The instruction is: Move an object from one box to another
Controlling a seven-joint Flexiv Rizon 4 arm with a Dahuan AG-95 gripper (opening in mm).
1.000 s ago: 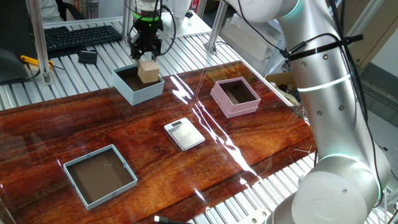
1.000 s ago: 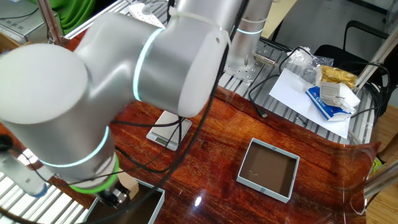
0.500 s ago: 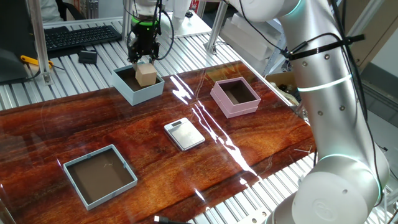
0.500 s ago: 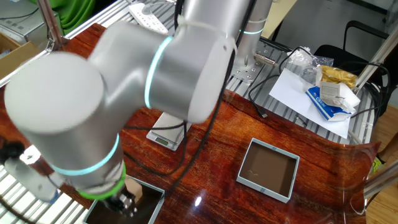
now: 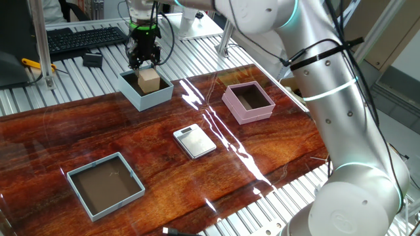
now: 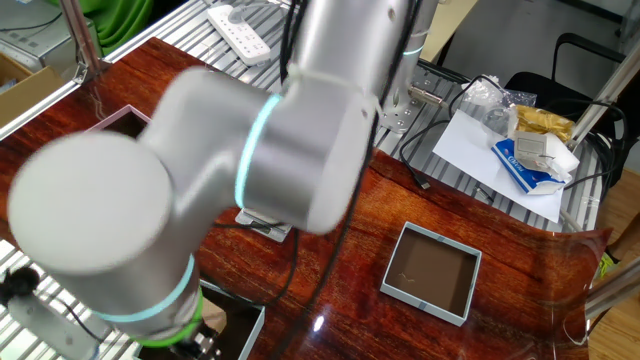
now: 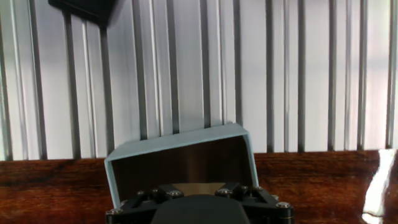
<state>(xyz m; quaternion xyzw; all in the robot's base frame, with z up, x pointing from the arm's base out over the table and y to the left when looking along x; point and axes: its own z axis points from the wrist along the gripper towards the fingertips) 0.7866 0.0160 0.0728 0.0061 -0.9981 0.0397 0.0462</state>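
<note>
The wooden cube [image 5: 149, 80] sits clamped between the gripper [image 5: 144, 63] fingers, inside the tall blue box [image 5: 146, 90]. Placing step, I'd say. Next the fingers need to part.

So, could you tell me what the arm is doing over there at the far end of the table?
The gripper holds a small tan wooden cube and has it down inside the tall-walled light blue box. The jaws are shut on the cube, not yet released. The square pink box sits with nothing in it.
</note>
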